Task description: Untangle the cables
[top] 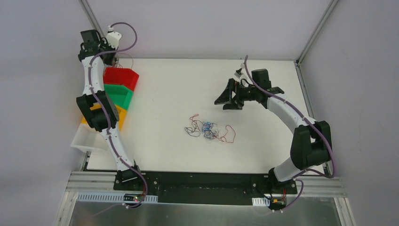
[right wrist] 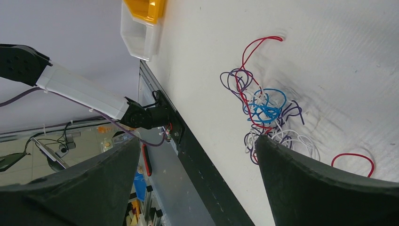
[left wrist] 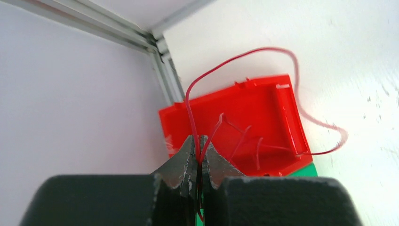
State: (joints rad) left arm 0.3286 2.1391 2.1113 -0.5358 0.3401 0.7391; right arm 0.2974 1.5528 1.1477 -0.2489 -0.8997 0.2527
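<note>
Two grippers were noted: the left gripper point(left wrist: 198, 155), fingers pressed on a red cable point(left wrist: 244, 56), stood over the red bin point(left wrist: 263, 99) by the far-left edge of the table point(top: 179, 84), red strands point(left wrist: 244, 136) hanging above it. The right gripper point(top: 229, 99), fingers spread, hung over open surface near the tangle point(top: 208, 130) at centre.

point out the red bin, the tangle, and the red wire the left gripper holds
red bin point(left wrist: 263, 103): left wrist view, inner floor.
tangle point(top: 207, 129): top view, blue knot at its middle.
red wire point(left wrist: 261, 48): left wrist view, top of its loop.

Lab bench point(top: 188, 84) inside aluminium frame point(top: 316, 30)
</note>
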